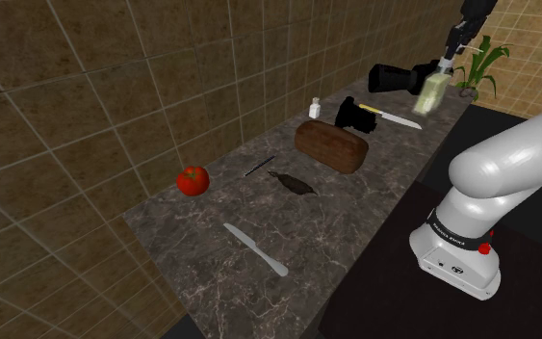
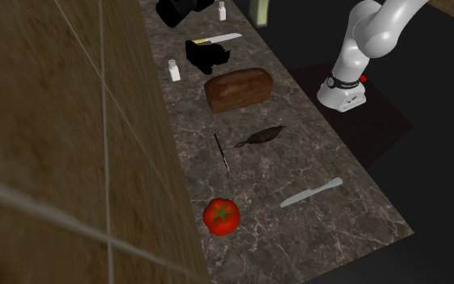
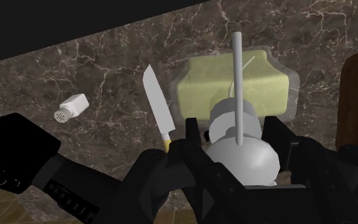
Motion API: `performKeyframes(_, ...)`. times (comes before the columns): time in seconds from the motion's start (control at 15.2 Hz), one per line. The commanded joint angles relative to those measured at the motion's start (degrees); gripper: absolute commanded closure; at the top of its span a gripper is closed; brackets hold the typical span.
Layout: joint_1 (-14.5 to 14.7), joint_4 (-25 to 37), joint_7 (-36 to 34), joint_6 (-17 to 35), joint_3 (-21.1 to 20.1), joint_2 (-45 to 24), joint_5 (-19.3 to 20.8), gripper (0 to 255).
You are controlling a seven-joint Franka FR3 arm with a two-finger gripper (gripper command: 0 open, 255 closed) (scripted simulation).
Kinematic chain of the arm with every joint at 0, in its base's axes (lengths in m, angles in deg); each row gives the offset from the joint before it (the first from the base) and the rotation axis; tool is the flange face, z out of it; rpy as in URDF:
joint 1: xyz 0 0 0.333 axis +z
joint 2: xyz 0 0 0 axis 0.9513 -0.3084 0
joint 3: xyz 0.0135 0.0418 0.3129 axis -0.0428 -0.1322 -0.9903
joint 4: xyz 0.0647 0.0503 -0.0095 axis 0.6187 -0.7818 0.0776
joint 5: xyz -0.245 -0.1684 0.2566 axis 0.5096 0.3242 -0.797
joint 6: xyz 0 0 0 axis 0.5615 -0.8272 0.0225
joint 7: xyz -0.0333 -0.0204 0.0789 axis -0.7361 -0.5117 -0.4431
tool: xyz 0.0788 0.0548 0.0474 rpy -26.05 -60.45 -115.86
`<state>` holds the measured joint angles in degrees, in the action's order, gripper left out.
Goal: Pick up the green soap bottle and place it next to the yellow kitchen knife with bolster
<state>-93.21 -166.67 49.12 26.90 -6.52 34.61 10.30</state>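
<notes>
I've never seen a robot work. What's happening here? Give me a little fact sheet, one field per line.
arm: white, reaching over the counter's far end
end effector: black, shut on the soap bottle's top
soap bottle: pale yellow-green, tilted, held above the counter
yellow-handled knife: lying on the counter near the bottle, handle against a black object
also on counter: bread loaf, tomato, salt shaker, table knife
stage: bottle not yet set down

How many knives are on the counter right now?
2. Yellow-handled knife beside the black object past the loaf; grey knife at the counter's other end, near the tomato. Others may be hidden.
</notes>
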Motion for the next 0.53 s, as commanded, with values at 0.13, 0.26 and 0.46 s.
performKeyframes(0.13, -0.23, -3.14, -0.26, 3.09, 0.48, 0.11, 0.43, 255)
performKeyframes(0.26, -0.32, -4.61, -0.39, 4.62, 0.74, 0.06, 0.63, 255)
performKeyframes(0.46, -0.44, -6.74, -0.57, 6.93, 1.15, -0.14, 0.91, 255)
